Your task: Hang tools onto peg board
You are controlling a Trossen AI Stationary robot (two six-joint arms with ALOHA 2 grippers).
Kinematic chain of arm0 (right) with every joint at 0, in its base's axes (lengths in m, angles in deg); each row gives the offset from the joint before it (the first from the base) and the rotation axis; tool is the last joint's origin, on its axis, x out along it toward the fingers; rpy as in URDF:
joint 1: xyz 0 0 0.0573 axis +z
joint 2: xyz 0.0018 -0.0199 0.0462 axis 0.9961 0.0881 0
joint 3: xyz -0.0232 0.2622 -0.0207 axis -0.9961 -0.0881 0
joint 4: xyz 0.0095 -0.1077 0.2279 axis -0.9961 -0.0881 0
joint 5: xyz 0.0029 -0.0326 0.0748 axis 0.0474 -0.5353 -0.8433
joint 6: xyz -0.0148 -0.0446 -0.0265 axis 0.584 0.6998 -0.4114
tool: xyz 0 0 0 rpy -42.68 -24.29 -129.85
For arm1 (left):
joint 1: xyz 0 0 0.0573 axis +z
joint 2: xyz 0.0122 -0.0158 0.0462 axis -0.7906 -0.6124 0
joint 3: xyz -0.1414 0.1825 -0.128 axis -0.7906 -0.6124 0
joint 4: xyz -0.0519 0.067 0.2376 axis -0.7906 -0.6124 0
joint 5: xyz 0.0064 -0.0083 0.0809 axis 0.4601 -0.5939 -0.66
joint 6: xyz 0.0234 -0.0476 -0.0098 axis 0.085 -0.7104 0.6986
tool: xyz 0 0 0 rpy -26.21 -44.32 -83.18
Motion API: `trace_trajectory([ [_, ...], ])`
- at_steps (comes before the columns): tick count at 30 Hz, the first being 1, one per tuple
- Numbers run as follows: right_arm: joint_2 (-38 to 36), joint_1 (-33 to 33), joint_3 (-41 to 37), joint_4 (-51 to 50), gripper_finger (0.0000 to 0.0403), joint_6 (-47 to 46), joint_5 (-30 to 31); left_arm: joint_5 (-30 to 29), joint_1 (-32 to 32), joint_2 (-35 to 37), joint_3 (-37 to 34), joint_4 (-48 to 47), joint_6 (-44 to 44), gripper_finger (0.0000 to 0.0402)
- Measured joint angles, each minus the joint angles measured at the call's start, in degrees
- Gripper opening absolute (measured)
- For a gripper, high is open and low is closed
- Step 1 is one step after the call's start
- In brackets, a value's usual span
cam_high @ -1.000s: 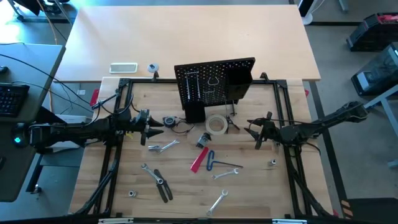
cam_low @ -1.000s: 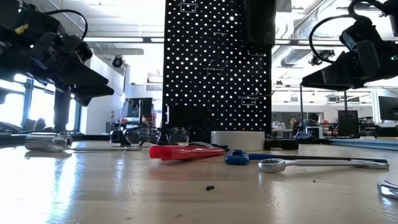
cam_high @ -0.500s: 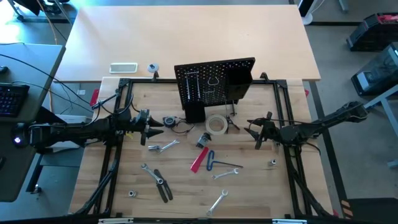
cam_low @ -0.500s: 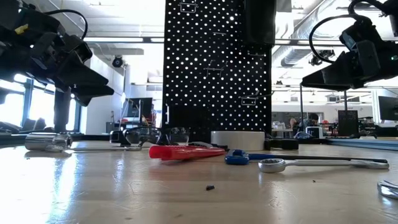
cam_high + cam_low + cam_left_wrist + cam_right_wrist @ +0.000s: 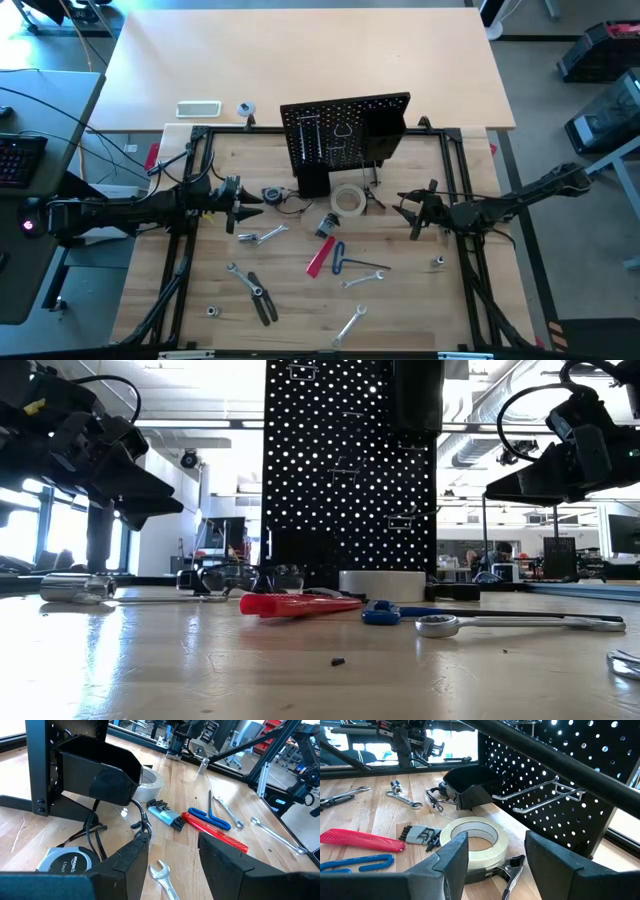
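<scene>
The black peg board (image 5: 345,130) stands upright at the table's far middle, with metal hooks (image 5: 535,795) and a black bin (image 5: 95,770) on it. In front of it lie the tools: a pale tape roll (image 5: 348,200), hex keys (image 5: 327,225), a red-handled cutter (image 5: 320,257), a blue-handled tool (image 5: 340,258), silver wrenches (image 5: 262,236) (image 5: 365,280) and black-handled pliers (image 5: 260,298). My left gripper (image 5: 250,205) hovers open, left of the board, above the table. My right gripper (image 5: 405,210) hovers open to the right of the tape roll. Both hold nothing.
A black metal frame (image 5: 200,180) rings the work area. A tape measure (image 5: 67,862) and clear glasses (image 5: 435,802) lie near the bin, and a spring clamp (image 5: 510,865) beside the tape roll. Small sockets (image 5: 212,311) (image 5: 438,262) sit near the frame. A white flat device (image 5: 198,109) lies on the far table.
</scene>
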Motion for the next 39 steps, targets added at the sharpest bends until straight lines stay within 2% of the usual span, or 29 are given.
trace_trajectory([
  [13,0.01,-0.02,0.01,0.00,0.0188,0.17,0.07,0.01,-0.01,0.00,0.00,0.00,0.00,0.0163],
  [22,0.01,-0.78,0.00,0.00,0.0188,22.21,1.86,0.01,-0.01,-0.01,0.02,0.00,0.00,0.0163],
  [26,0.00,-0.78,0.00,0.00,0.0188,26.00,1.73,0.01,0.00,0.00,0.02,0.00,0.00,0.0163],
  [29,0.00,-0.79,0.00,0.05,0.0188,24.54,-0.71,0.01,0.00,-0.01,0.02,0.00,0.02,0.0163],
  [32,0.01,-0.79,-0.01,1.13,0.0188,20.53,-5.62,0.01,0.00,0.00,0.00,0.00,0.02,0.0163],
  [37,0.00,-0.79,0.00,5.64,0.0188,7.20,-16.83,0.01,-0.01,-0.01,0.01,0.00,0.01,0.0163],
  [39,0.01,-0.76,0.00,8.10,0.0188,3.63,-18.97,-0.01,0.00,0.00,0.01,0.00,0.00,0.0163],
])
